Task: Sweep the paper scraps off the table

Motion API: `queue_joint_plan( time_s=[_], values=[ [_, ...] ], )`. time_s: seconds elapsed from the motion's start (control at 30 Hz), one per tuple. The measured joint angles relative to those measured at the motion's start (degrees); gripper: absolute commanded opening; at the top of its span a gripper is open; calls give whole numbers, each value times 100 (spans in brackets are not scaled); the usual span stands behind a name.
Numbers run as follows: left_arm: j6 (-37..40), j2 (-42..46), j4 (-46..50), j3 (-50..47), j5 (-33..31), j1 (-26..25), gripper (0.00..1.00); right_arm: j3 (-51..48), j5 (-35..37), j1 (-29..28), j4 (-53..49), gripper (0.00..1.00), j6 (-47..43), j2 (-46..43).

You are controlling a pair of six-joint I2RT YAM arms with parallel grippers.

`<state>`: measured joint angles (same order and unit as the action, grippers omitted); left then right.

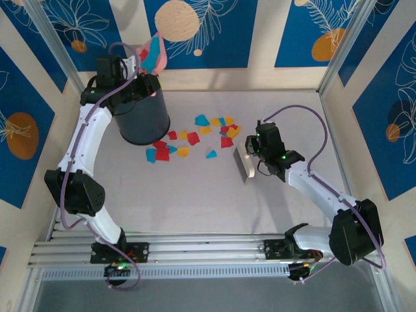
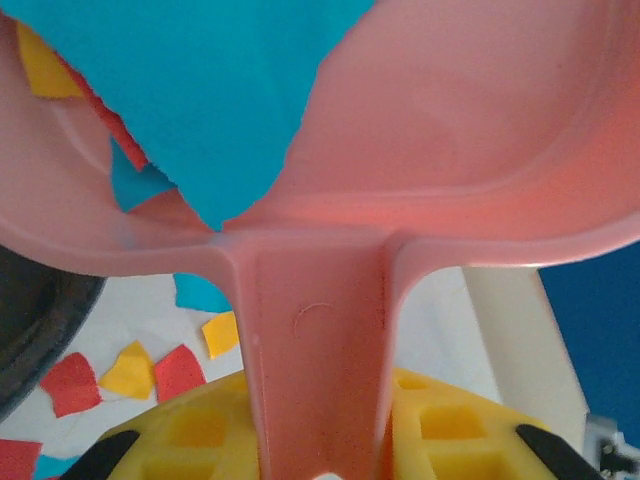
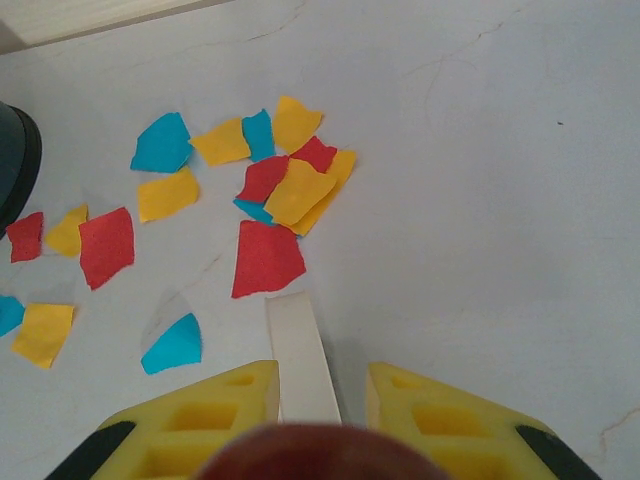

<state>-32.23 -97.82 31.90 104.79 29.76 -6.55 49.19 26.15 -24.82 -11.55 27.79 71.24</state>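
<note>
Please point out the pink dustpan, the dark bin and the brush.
pink dustpan (image 2: 320,345): left wrist view, its handle.
dark bin (image 1: 146,123): top external view, its wall.
brush (image 1: 243,166): top external view, its head.

Paper scraps: thin matt paper with rough torn edges, in red, yellow and blue. Desk: white, matt, smooth, with fine hairline cracks and scuffs. Dustpan: pink plastic, smooth, soft sheen, moulded ridge. Left tool fingers: yellow plastic, matt, pocketed, black tips. Right tool fingers: same yellow plastic. Brush: pale, smooth, matt back; material unclear. Bin: dark, smooth, slight sheen, plastic-looking. Rails: aluminium, brushed, ribbed. Arm shells: white glossy plastic. Wall panels: printed blue, smooth.
</note>
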Motion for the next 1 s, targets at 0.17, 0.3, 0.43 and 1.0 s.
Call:
queue_joint_plan(
  time_s=[0.17, 0.3, 0.43, 1.0],
  values=[
    [-859, 0, -706, -518, 376, 275, 0, 57, -50, 9, 17, 0, 22, 87],
    [-1561, 2, -1394, -994, 627, 391, 0, 59, -92, 9, 52, 0, 42, 111],
    [-2393, 24, -2273, -1556, 855, 470, 0, 87, -109, 9, 68, 0, 42, 160],
    [-5670, 37, -5731, -2743, 1314, 542, 0, 151, -111, 11, 153, 0, 42, 293]
  ],
)
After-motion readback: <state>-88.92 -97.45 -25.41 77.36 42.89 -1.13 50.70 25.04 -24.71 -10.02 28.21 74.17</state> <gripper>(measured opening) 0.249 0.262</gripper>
